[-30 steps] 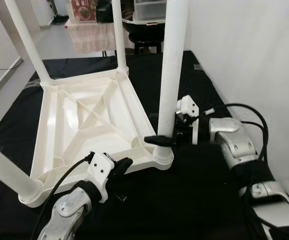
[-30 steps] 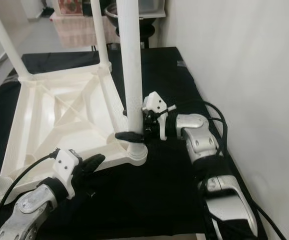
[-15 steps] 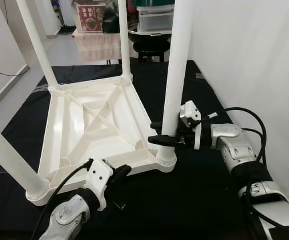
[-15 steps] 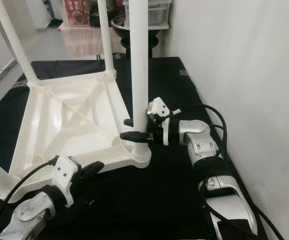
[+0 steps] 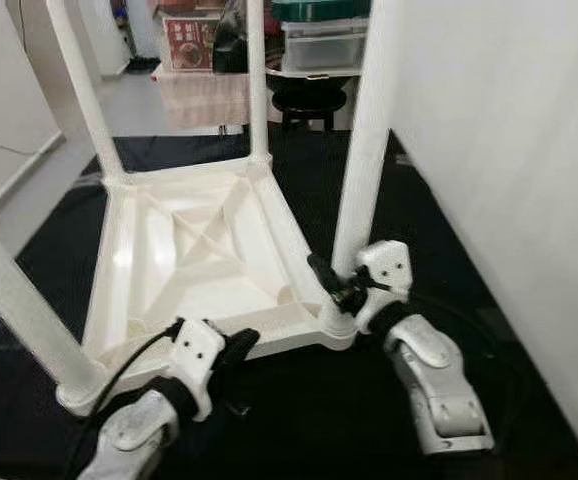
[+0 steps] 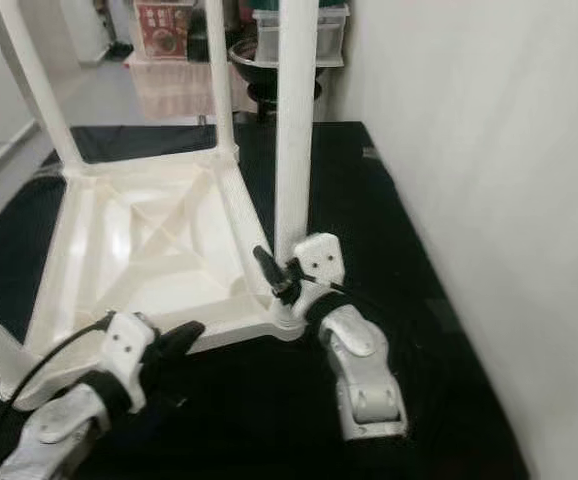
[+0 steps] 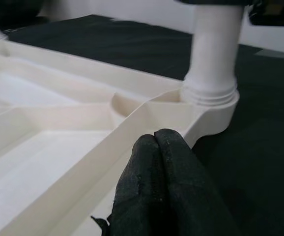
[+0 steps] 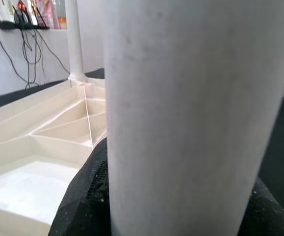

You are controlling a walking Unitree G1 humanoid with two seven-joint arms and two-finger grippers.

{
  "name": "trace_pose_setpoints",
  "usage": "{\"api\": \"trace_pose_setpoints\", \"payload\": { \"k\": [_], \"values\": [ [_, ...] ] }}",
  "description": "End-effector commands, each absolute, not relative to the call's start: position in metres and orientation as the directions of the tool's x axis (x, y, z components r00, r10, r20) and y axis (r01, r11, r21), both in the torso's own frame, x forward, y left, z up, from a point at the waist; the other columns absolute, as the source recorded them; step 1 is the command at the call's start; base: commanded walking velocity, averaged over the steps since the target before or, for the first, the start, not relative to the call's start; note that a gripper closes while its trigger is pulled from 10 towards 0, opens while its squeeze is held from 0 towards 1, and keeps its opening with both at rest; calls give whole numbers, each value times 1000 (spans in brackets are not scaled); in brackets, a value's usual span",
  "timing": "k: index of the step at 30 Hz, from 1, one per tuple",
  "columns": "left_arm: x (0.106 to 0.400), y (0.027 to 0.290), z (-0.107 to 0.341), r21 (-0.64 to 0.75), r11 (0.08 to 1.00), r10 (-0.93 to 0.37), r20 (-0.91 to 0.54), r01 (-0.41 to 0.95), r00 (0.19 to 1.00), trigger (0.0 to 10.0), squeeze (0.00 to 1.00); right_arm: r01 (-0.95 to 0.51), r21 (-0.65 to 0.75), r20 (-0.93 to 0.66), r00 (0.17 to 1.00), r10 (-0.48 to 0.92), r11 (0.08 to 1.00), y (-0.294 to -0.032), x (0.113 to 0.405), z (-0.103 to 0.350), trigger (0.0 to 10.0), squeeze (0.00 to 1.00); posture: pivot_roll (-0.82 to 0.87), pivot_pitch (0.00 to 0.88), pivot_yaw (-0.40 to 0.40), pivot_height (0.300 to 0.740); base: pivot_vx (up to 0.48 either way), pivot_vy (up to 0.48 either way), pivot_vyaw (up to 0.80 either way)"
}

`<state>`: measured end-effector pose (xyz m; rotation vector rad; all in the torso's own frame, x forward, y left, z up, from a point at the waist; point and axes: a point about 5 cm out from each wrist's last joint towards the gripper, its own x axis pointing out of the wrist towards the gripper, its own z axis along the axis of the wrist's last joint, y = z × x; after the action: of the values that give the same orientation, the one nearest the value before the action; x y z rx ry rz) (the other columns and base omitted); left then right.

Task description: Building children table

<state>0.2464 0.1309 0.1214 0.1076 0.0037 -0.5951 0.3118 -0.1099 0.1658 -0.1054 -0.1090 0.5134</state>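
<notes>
A black mat (image 5: 299, 420) covers a raised work surface beside a plain white wall (image 5: 509, 130), and on it lies the table (image 5: 199, 250), upside down: a square white plastic top, smooth and slightly glossy, its underside stiffened by raised ribs that cross in an X inside a deep rim. Four round white legs stand up from sockets at its corners; the near right leg (image 5: 364, 170) is a straight matte tube whose ringed collar sits in a rounded corner socket, seen close in the left wrist view. Beyond the mat there are a dark stool (image 5: 309, 100), stacked clear storage boxes (image 5: 324, 45) and a pale cloth (image 5: 201, 98) hanging in front. The right gripper (image 5: 341, 292) is at the foot of the near right leg, just above the socket, its silver arm bent low on the mat; the right wrist view shows the tube close up with a rough black finger (image 8: 90, 201) on either side, closed against it. The left gripper (image 5: 237, 345) is at the table's near rim, and in the left wrist view its textured black fingers (image 7: 154, 191) are pressed together with nothing between them, just over the rim's edge
</notes>
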Motion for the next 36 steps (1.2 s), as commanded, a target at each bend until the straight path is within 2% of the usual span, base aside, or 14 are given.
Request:
{"api": "trace_pose_setpoints", "payload": {
  "k": [1,2,3,5,6,8,19,21,22,27,28,29,30,36],
  "values": [
    [247,132,118,112,826,-552,-46,553,833,10000,0,-500,-143,-109,866,488,854,-111,308,130,0,0,-67,77,-28,740,0,0,0],
    [247,132,118,113,831,-544,-44,545,838,10000,0,-488,-145,-108,873,476,861,-110,306,132,0,0,-67,77,-28,740,0,0,0],
    [247,132,118,113,836,-537,-41,538,843,10000,0,-457,-129,-101,889,447,880,-111,305,133,8980,0,-58,72,-33,740,0,0,0],
    [248,132,118,113,838,-533,-40,534,845,10000,0,-434,-117,-96,900,425,893,-112,304,135,8980,0,-58,72,-33,740,0,0,0],
    [248,132,118,113,836,-536,-41,537,843,10000,0,-426,-90,-91,904,418,900,-114,303,136,10000,757,-65,68,-25,740,0,0,0],
    [249,132,117,113,831,-543,-44,544,838,10000,0,-466,-67,-73,884,461,882,-113,303,141,10000,1000,-65,68,-25,740,0,0,0],
    [251,129,117,112,830,-546,-40,547,837,10000,0,-839,-242,-27,507,861,487,-115,321,189,10000,1000,-63,65,-21,740,0,0,0],
    [251,129,117,112,830,-545,-39,546,837,10000,0,-852,-270,-59,480,875,449,-116,323,190,10000,737,-63,65,-21,740,0,0,0],
    [250,128,118,111,830,-546,-38,547,837,10000,0,-889,-261,-90,411,907,377,-120,334,197,10000,0,-50,67,-20,740,0,0,0],
    [249,128,117,107,829,-549,-39,549,835,10000,0,-935,-209,-106,314,943,288,-123,348,207,10000,0,-44,71,-20,740,0,0,0],
    [248,127,117,106,828,-550,-39,551,834,10000,0,-941,-189,-115,305,945,280,-123,353,208,3686,0,-40,73,-22,740,0,0,0],
    [248,127,117,106,828,-550,-39,551,834,10000,0,-941,-189,-115,305,945,280,-123,353,208,3686,0,-40,73,-22,740,0,0,0],
    [248,127,117,103,827,-552,-39,552,833,10000,0,-944,-175,-121,302,945,280,-124,359,207,0,0,-39,77,-25,740,0,0,0],
    [247,126,118,99,827,-553,-38,554,832,10000,0,-944,-161,-124,310,943,289,-126,364,206,0,0,-36,83,-28,740,0,0,0]
  ]
}}
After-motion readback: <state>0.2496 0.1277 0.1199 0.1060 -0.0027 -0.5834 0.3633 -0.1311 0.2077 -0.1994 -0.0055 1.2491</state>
